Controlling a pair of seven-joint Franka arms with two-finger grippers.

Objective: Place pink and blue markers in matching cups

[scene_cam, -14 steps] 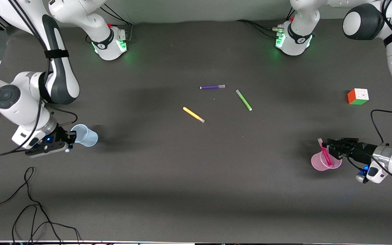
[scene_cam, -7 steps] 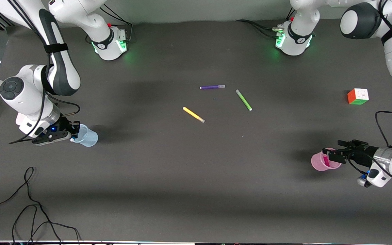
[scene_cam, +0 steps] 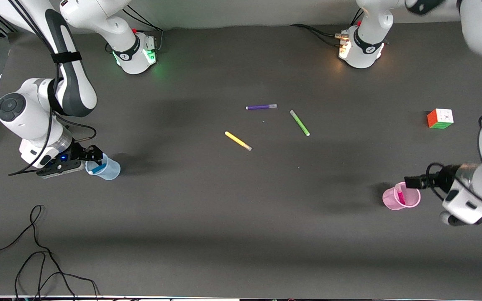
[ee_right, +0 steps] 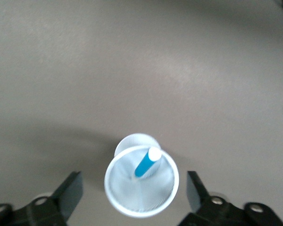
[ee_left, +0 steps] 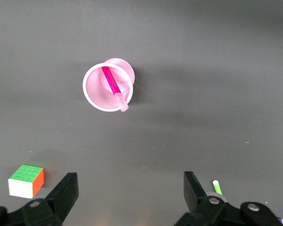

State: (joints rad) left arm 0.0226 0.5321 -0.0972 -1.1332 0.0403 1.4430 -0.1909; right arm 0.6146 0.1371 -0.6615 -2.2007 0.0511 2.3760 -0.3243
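Left gripper point(scene_cam: 412, 182) open beside pink cup point(scene_cam: 401, 199), pink marker point(scene_cam: 399, 195) leaning inside; right gripper point(scene_cam: 92, 154) open over blue cup point(scene_cam: 106, 168), blue marker point(scene_cam: 98, 169) inside. Risk: clipping a rim while lifting, tipping cup and spilling marker

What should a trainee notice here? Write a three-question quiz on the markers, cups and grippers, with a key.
1. True or false: the pink marker stands in the pink cup.
2. What does the blue cup hold?
   A. the purple pen
   B. the blue marker
   C. nothing
3. Fill in: both the left gripper and the right gripper are ____.

Key
1. True.
2. B, the blue marker.
3. Open; each is above its cup, holding nothing.
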